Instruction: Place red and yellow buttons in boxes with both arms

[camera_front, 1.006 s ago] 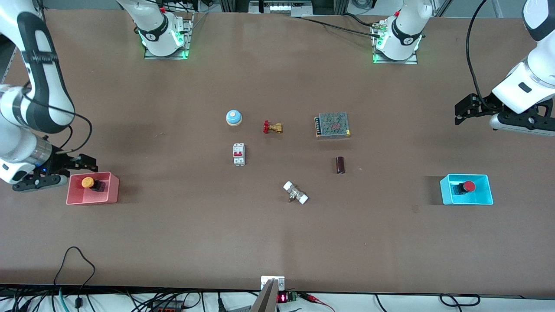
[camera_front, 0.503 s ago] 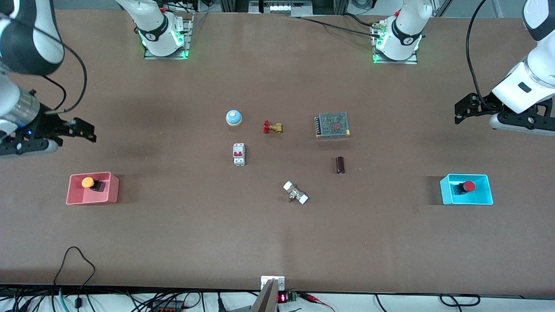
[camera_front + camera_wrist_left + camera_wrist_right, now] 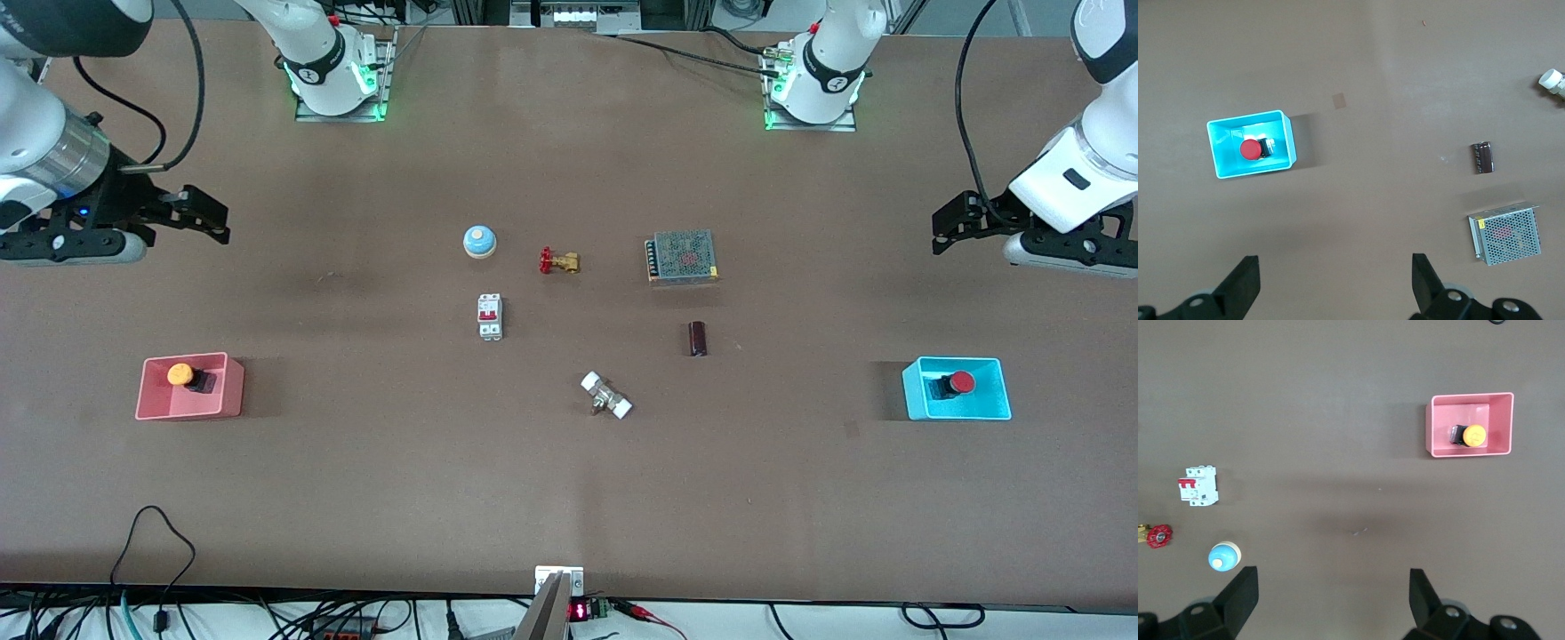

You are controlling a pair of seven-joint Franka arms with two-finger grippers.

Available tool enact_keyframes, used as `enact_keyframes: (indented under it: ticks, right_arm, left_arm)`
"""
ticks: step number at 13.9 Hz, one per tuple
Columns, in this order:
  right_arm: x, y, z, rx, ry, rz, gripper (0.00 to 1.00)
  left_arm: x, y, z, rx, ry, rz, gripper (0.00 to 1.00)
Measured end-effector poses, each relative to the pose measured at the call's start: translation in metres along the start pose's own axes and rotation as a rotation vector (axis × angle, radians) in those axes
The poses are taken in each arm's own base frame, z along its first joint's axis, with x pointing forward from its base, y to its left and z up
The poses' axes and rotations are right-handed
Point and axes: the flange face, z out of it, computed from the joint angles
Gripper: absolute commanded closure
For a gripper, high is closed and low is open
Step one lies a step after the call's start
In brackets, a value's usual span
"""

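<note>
The orange-yellow button [image 3: 180,374] lies in the pink-red box [image 3: 233,391] at the right arm's end of the table. It also shows in the right wrist view [image 3: 1475,435], inside that box [image 3: 1437,427]. The red button [image 3: 960,382] lies in the cyan-blue box [image 3: 1001,396], as the left wrist view shows for button [image 3: 1250,149] and box [image 3: 1217,160]. My right gripper [image 3: 206,216] is open and empty over bare table, apart from the pink-red box; its own view [image 3: 1332,577] agrees. My left gripper [image 3: 947,227] is open and empty over bare table [image 3: 1335,267], and that arm waits.
Mid-table lie a pale-blue dome [image 3: 479,241], a brass valve with a red handle [image 3: 558,261], a white circuit breaker [image 3: 490,316], a mesh-topped power supply [image 3: 683,256], a dark cylinder [image 3: 698,339] and a white-capped fitting [image 3: 606,396].
My right gripper has risen from beside the pink-red box and moved toward the robot bases, leaving the yellow button in the box. The left arm has not moved.
</note>
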Motion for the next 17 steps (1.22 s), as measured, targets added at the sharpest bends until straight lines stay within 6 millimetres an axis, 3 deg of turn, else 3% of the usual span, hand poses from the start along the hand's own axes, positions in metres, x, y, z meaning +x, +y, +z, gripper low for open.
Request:
enact_keyframes:
  ticks: [5, 11, 17]
  right_arm:
    - [0.009, 0.012, 0.016, -0.004, -0.025, 0.025, 0.0]
    - [0.011, 0.032, 0.016, -0.004, -0.027, 0.062, 0.0]
    - [0.011, 0.034, 0.016, -0.004, -0.027, 0.065, 0.0]
  left_arm:
    - [0.0, 0.0, 0.0, 0.0, 0.0, -0.002, 0.0]
    - [0.0, -0.001, 0.0, 0.0, 0.0, -0.003, 0.0]
    - [0.0, -0.003, 0.0, 0.0, -0.001, -0.008, 0.0]
